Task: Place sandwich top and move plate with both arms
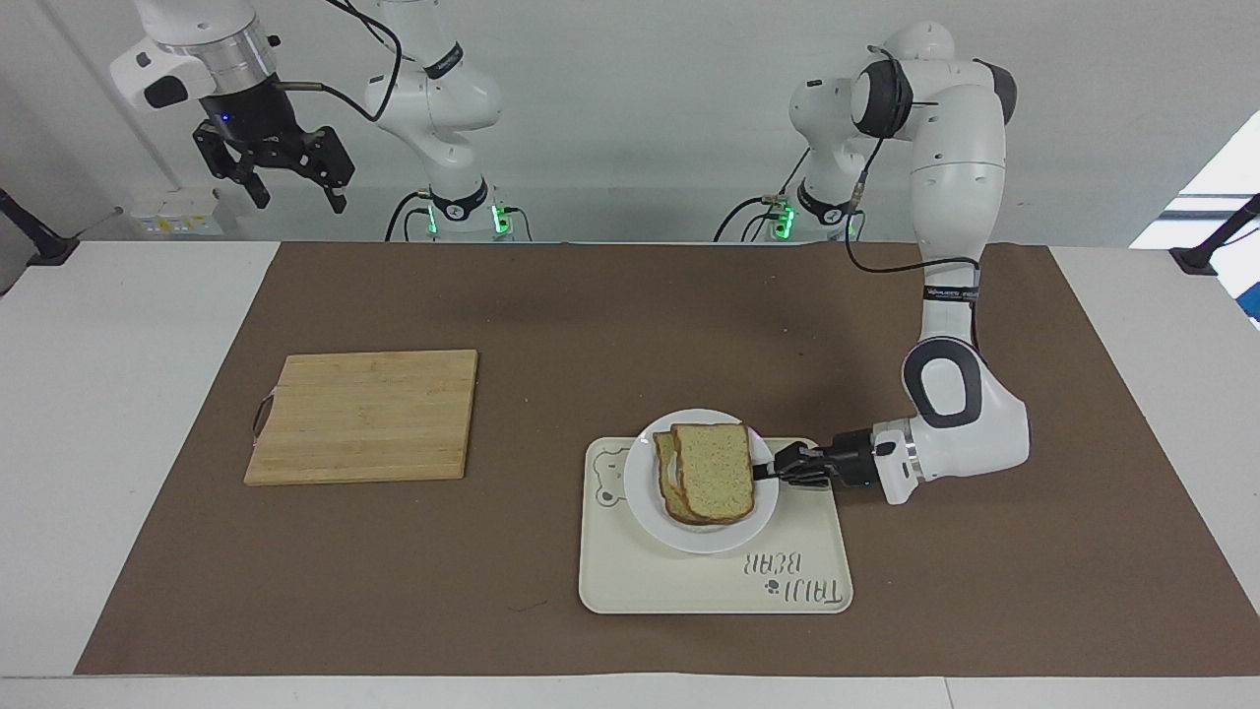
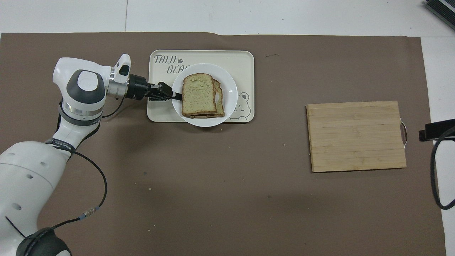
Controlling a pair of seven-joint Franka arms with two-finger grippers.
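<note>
Your left gripper (image 1: 763, 471) reaches in level and low over the tray's edge at the left arm's end of the table, its fingers pinched on the rim of the plate (image 1: 643, 502); you can see the black fingertips (image 2: 176, 95) meeting that white rim in the overhead view, though whether one finger runs underneath the plate is hidden from you. The plate sits over the cream tray (image 1: 689, 583), covering much of the tray's half nearer the robots and part of the bear drawing; you cannot tell from either view whether the plate rests on the tray or hangs just above it. On the plate lies the sandwich top (image 1: 716, 470), a pale speckled slice, stacked on a lower slice (image 2: 220, 101) that peeks out only along one edge, so whatever is between them stays out of your sight. The printed lettering (image 2: 174, 64) on the tray is partly cut off by the plate. Toward the right arm's end of the table, well apart from the tray, a wooden cutting board (image 1: 362, 416) lies flat on the brown mat (image 1: 591, 315). Your right gripper (image 1: 295, 192) waits raised high above that end, fingers spread and holding nothing; in the overhead view only a dark sliver of it (image 2: 436, 129) shows at the frame's edge.
</note>
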